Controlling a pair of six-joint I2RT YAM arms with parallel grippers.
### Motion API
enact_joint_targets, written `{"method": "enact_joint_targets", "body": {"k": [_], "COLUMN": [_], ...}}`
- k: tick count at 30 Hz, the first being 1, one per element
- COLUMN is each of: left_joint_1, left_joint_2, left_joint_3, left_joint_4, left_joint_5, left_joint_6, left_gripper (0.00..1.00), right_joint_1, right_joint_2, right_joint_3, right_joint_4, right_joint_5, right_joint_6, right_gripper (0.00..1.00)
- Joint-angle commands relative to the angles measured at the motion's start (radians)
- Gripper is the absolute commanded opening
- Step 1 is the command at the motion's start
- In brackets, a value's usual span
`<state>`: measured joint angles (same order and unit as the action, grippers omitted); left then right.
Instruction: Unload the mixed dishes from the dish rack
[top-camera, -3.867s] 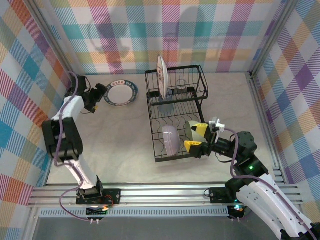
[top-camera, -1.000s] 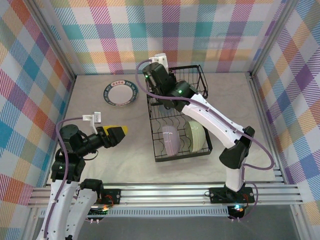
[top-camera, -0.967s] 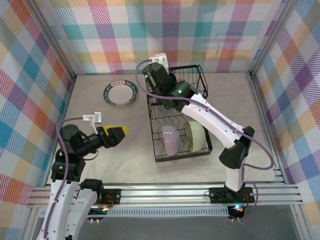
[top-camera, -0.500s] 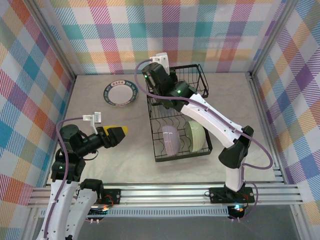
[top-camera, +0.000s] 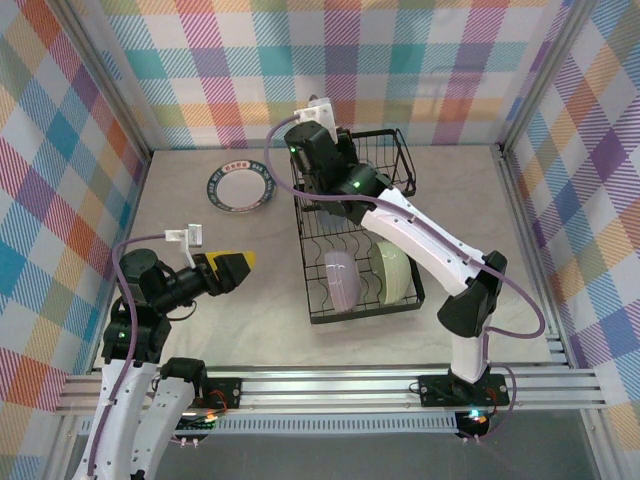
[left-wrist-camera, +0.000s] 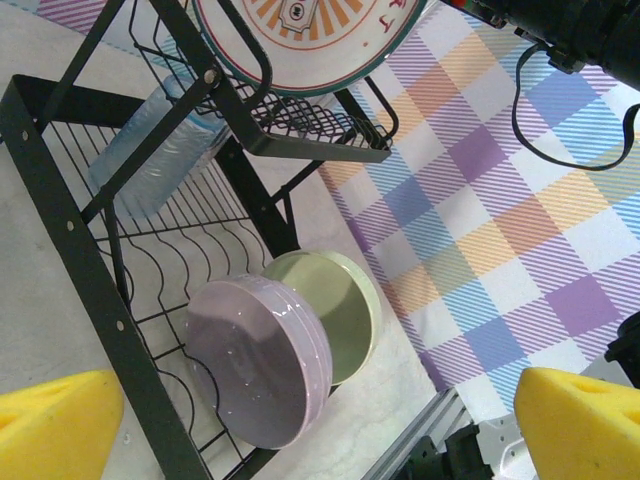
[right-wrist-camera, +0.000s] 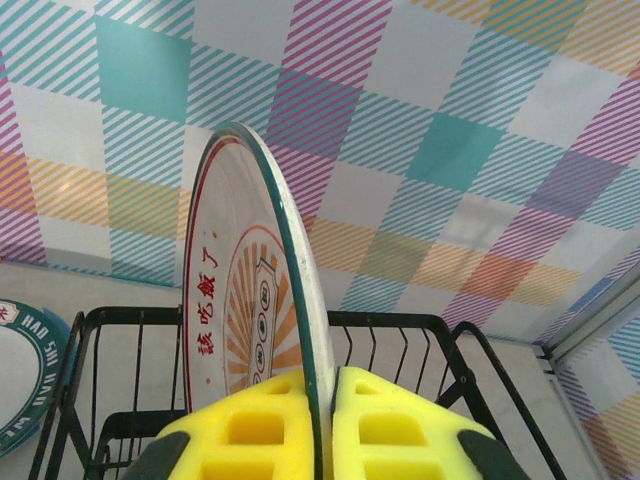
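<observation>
Watching the right wrist feed, I see my right fingers (right-wrist-camera: 300, 425) have just come together on the rim of the sunburst plate (right-wrist-camera: 240, 300). A second ago they were a touch wider. Now the yellow pads pinch it from both sides.

Colleague: Where is that plate standing?

Me: Upright on edge in the raised upper basket of the dish rack (top-camera: 400, 215), at its left end. I judge the grip is made and the lift out comes next.

Colleague: And your other arm?

Me: My left fingers (top-camera: 232, 266) are spread wide and hold nothing, hovering over the surface (top-camera: 240, 340) well left of the rack, same as a second ago.

Colleague: What remains to unload?

Me: The lavender bowl (left-wrist-camera: 255, 365) and pale green bowl (left-wrist-camera: 340, 305) lean together in the lower tray, and the glass tumbler (left-wrist-camera: 160, 160) sits under the basket. The blue-rimmed plate (top-camera: 241, 187) lies flat on the surface, already out.

Colleague: Any writing?

Me: Red Chinese characters run down the sunburst plate's face; I read them as 該吃飯了. The blue-rimmed plate carries Latin capitals on its rim, too clipped to read surely.
</observation>
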<state>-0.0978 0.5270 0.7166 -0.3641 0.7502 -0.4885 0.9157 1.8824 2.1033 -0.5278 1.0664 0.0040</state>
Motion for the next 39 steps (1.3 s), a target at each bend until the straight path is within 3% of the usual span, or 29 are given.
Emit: {"method": "enact_joint_targets", "body": {"k": [1, 27, 39], "left_joint_1": [-0.013, -0.013, -0.013], "left_joint_2": [-0.002, 0.004, 0.011], "left_joint_3": [0.004, 0.007, -0.064], "left_joint_4": [-0.002, -0.002, 0.255], "left_joint_5": [-0.002, -0.023, 0.068], "left_joint_6": [0.016, 0.019, -0.168], "left_gripper": [1.0, 1.0, 1.0], "right_joint_1": [0.006, -0.057, -0.146], "right_joint_2": [-0.074, -0.312, -0.592], "right_joint_3": [-0.009, -0.276, -0.426], "right_joint_4": [0.134, 0.202, 0.047], "right_joint_5": [0.007, -0.002, -0.203], "right_joint_6": [-0.04, -0.09, 0.105], "right_gripper": [0.0, 0.0, 0.0]}}
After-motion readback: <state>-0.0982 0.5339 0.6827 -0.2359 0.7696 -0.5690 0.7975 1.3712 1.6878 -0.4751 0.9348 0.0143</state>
